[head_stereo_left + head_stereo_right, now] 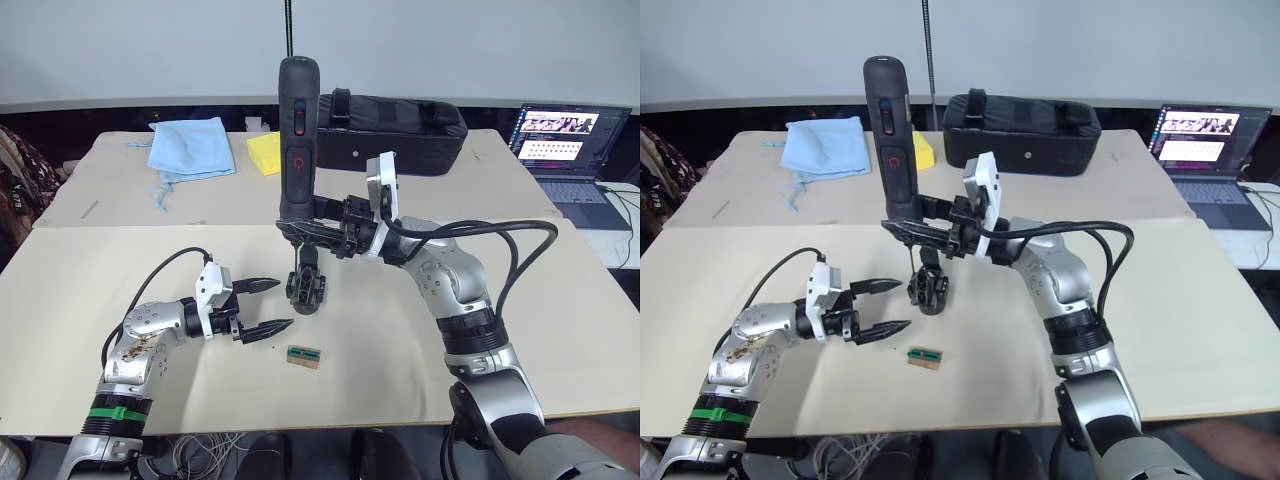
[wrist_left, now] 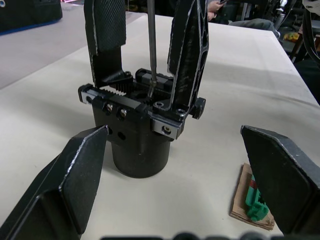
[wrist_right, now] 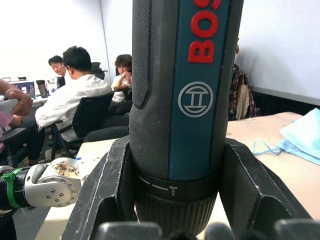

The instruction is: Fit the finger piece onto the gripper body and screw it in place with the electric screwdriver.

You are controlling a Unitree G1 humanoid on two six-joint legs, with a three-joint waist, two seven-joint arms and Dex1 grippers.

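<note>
Beige bench (image 1: 420,360), screw-driving station: right tool (image 1: 322,228) clenched round thick black cylindrical electric screwdriver (image 1: 298,140), upright, bit down in small black gripper body (image 1: 305,287) at bench centre.
Left tool (image 1: 262,305) released, just beside, body unbraced; risk: torque may spin or topple it.

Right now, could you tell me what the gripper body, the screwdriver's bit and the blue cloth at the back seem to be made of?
The gripper body: matte black, probably anodised metal or hard plastic, with shiny silver screws and a toothed rack.
The bit of the electric screwdriver, which the right pincer holds: bare grey steel, by its dull sheen.
The blue cloth: soft fabric, rumpled and folded.
</note>
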